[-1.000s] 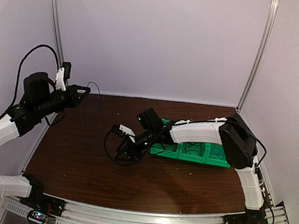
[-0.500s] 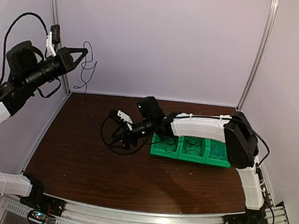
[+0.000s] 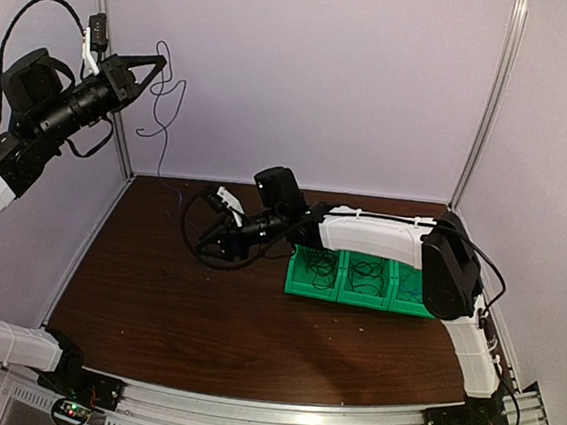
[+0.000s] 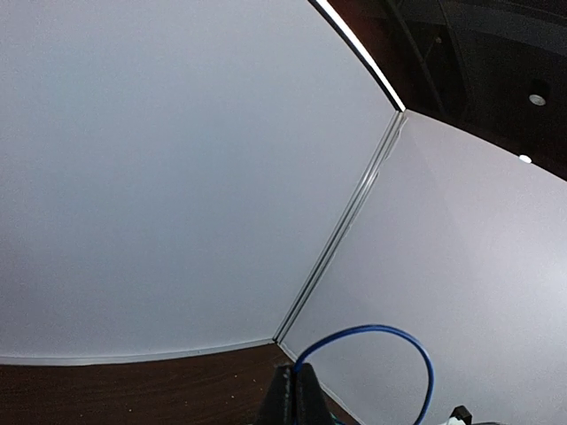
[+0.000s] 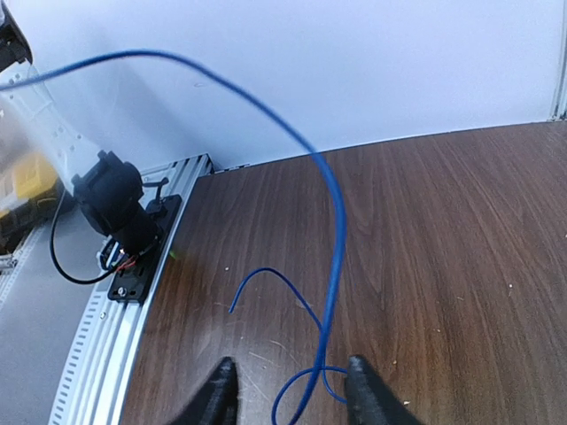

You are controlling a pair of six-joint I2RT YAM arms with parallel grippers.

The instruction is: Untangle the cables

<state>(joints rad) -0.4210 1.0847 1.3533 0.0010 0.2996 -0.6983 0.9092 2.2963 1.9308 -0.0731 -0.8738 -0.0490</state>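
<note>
**Raised on the left, drawn back on the right**

Found left claw (image 4: 297, 394) higher and nearer the left wall than one second ago, pinched tight on a thin blue wire (image 4: 381, 328). Found right claw (image 5: 291, 390) shifted back and left over the dark wooden desk (image 3: 152, 325), farther from the green plastic compartment tray (image 3: 301, 290). Noted right fingertips (image 5: 223, 385) partly open, gripping nothing. Traced thin blue wire from left claw in a long arc down to right claw, looping between the parted fingertips. Could not confirm contact there. Saw one loose end just above or on the desk ahead of right claw.
</note>
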